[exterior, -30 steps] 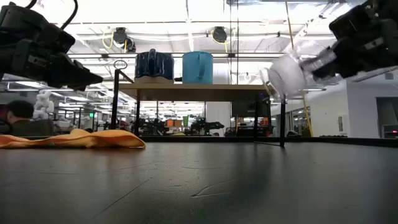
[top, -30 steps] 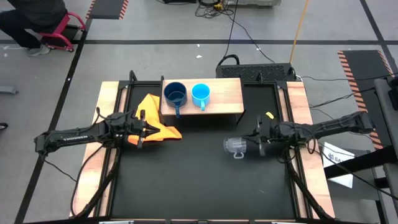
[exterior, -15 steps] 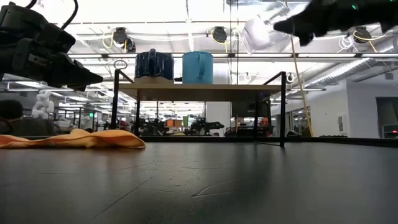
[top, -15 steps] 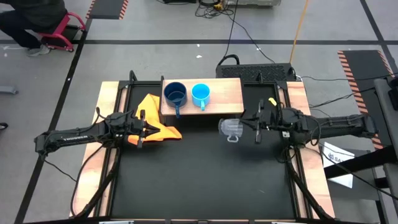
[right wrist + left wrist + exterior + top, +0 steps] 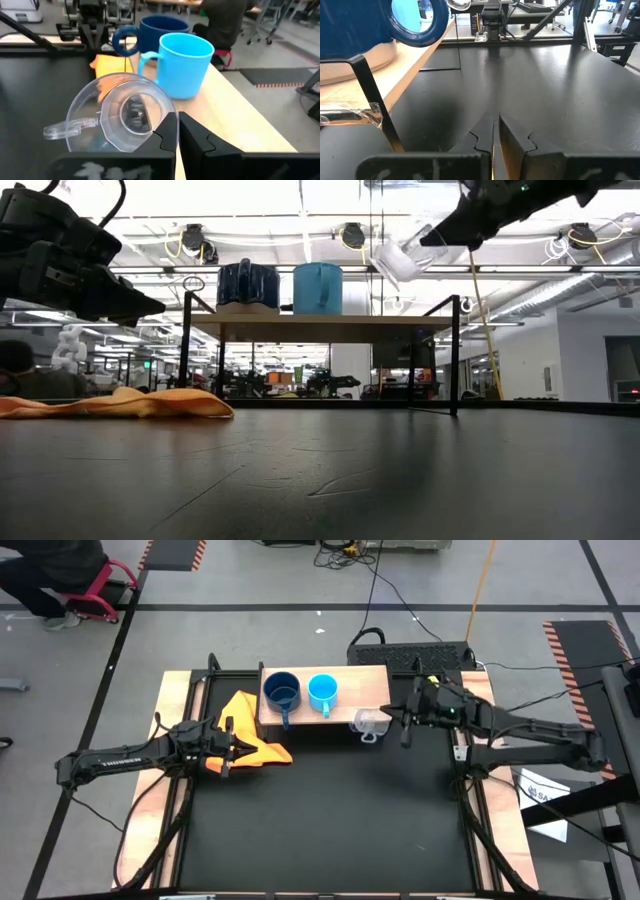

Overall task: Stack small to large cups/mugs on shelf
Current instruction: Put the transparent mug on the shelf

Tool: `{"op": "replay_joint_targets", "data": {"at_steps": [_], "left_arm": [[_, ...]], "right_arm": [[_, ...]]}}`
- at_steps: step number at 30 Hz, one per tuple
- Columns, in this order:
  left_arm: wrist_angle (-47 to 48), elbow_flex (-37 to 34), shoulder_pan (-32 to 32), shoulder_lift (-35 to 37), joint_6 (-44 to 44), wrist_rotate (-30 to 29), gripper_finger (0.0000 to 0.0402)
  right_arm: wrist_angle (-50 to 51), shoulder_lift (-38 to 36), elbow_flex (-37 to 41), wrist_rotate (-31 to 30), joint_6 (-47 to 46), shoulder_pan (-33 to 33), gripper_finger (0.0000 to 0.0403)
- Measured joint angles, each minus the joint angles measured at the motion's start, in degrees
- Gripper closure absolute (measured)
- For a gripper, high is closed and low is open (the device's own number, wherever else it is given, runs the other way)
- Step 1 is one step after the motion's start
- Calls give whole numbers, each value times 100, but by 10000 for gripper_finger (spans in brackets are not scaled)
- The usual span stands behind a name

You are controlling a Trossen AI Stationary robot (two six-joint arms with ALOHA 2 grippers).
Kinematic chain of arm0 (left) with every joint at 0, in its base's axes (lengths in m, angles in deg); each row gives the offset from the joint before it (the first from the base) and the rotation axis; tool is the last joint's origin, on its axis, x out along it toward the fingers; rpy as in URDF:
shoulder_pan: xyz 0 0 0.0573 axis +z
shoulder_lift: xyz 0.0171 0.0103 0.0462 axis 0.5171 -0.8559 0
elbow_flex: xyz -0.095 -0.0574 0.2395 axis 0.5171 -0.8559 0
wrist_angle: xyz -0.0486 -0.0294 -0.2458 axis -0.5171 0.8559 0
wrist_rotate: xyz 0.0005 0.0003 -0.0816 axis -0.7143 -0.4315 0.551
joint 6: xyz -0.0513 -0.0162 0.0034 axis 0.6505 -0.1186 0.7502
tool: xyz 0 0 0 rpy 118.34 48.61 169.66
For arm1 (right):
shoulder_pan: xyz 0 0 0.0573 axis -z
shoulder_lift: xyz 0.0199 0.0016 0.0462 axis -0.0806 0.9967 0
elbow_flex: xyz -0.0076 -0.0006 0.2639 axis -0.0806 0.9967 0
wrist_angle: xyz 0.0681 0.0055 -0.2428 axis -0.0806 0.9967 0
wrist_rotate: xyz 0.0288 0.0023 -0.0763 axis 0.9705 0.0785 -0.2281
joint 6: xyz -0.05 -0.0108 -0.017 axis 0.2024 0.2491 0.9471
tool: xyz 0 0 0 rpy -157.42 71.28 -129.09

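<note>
The light-wood shelf (image 5: 365,688) carries a dark blue mug (image 5: 282,692) and a light blue mug (image 5: 322,691), both standing on their bases. My right gripper (image 5: 393,718) is shut on the clear glass cup (image 5: 370,723) and holds it in the air over the shelf's right near corner. In the low view the cup (image 5: 400,256) hangs above the board (image 5: 310,320), right of the light blue mug (image 5: 318,288). My left gripper (image 5: 232,745) is shut and empty over the yellow-orange cloth (image 5: 250,732), left of the shelf. My right gripper pinches the glass cup's rim (image 5: 161,116) between its two fingers, on the side away from the handle (image 5: 65,130). The fingers come nearly level from the table's right. The cup is lifted clear and tipped on its side, its mouth toward the wrist.
The shelf's right half (image 5: 372,680) is bare board. The cloth (image 5: 130,402) lies on the black tabletop by the shelf's left legs. Wooden rails (image 5: 170,730) run along both table sides. A person sits beyond the table at the far left (image 5: 50,570).
My right gripper has risen and gone toward the table's far edge and the shelf, carrying the glass cup. The cup has gone from beside the shelf at board height to above the board's right near corner, still tipped on its side.
</note>
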Motion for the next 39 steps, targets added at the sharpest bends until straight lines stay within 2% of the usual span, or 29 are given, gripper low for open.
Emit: {"op": "replay_joint_targets", "data": {"at_steps": [5, 13, 18, 22, 25, 27, 36, 39], "left_arm": [[-1, 0, 0, -1, -53, 0, 371], [0, 0, -1, 0, 52, 1, 371], [2, 0, 0, -1, 22, 2, 371], [2, 2, -2, -1, -3, 2, 371], [4, 2, -1, 0, -43, 1, 371], [5, 2, -1, 0, -44, 0, 371], [107, 4, -2, -1, -5, 0, 371], [112, 4, -2, -1, 1, 0, 371]], "right_arm": [[543, 96, -421, 178, 214, 433, 403], [1350, 398, -1463, 831, 627, 1161, 403], [1693, 796, -2020, 1502, 721, 1622, 403], [1830, 1248, -2365, 1646, 909, 1877, 403], [1811, 1633, -2638, 2323, 935, 2114, 403], [1834, 1862, -2857, 2557, 909, 2269, 403], [3096, 2600, -3901, 2569, 1649, 2635, 403], [3219, 2807, -4129, 2556, 1725, 2686, 403]]}}
